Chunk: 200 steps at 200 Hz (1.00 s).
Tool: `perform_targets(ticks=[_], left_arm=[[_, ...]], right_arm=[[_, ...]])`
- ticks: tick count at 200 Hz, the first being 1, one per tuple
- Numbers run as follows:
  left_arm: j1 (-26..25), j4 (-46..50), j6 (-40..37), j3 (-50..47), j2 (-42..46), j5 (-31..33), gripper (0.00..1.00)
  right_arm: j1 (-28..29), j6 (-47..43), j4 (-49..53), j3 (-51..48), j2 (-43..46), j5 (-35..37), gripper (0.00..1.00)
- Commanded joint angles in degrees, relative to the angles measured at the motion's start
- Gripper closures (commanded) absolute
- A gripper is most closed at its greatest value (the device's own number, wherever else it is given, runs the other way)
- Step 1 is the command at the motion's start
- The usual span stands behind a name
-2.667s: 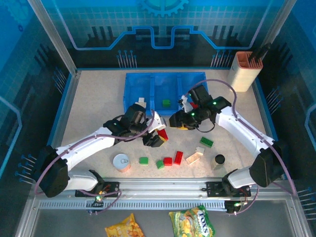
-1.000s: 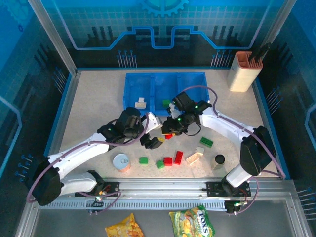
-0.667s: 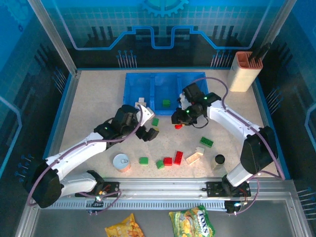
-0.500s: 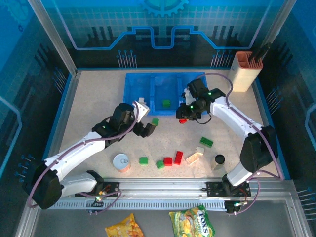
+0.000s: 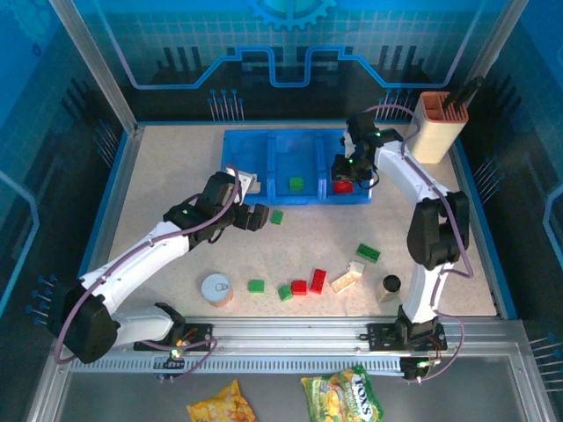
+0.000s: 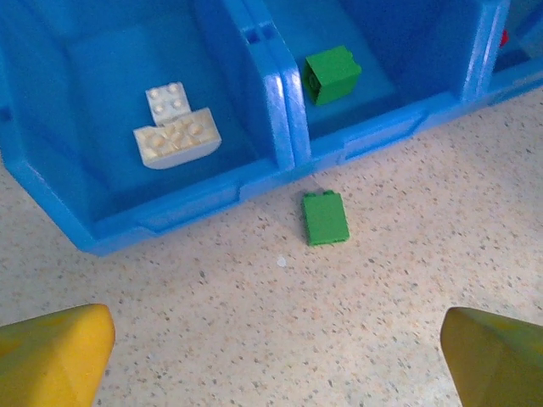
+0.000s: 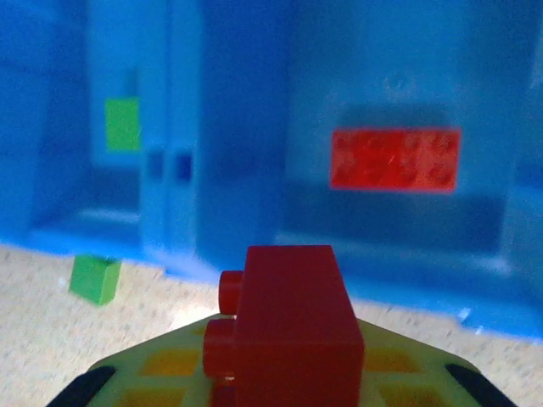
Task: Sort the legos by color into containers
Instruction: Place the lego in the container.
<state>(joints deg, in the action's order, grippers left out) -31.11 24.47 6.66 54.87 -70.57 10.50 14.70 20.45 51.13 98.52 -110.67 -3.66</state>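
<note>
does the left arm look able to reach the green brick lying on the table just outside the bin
Probably yes: the left gripper is open and faces the green brick across bare table; only the bin wall close behind it might crowd the grasp.

Bare table [image 5: 167,176] lies left of the blue bin [image 5: 299,200] and along its near wall, save one green brick [image 6: 325,218] just off it. The left arm [image 5: 145,252] slants across the near left to the bin's left corner, the right arm [image 5: 403,174] runs up the right side to the right compartment [image 5: 327,158], and loose bricks [image 5: 299,287], a tin [image 5: 215,288] and a black cylinder [image 5: 391,284] crowd the near middle.
</note>
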Motion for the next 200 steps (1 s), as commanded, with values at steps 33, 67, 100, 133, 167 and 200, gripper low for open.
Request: perform_targets(ticks=[33,67,100,133,167,200], left_arm=[[0.3,5.9,5.4,1.6,-1.2,-6.2,0.01],[0.3,6.3,7.4,1.6,-2.5,-7.8,0.01],[0.3,6.7,8.0,2.1,-3.3,-9.2,0.01],[0.3,7.2,8.1,2.4,-3.3,-9.1,0.01],[0.3,7.5,8.4,2.2,-2.8,-8.9,0.01],[0.3,7.8,8.7,2.3,-2.9,-9.1,0.01]], right_arm=[[-2.0,-4.9,2.7,14.2,-12.8,5.8,0.78],[-2.0,-5.7,3.6,22.6,-20.7,6.5,0.78],[-2.1,-5.7,4.7,29.4,-28.0,4.6,0.75],[-2.2,-4.5,5.2,33.4,-32.7,2.5,0.75],[-2.3,-3.4,4.1,33.6,-34.5,1.4,0.73],[-2.5,-2.8,3.5,33.1,-34.8,0.1,0.67]])
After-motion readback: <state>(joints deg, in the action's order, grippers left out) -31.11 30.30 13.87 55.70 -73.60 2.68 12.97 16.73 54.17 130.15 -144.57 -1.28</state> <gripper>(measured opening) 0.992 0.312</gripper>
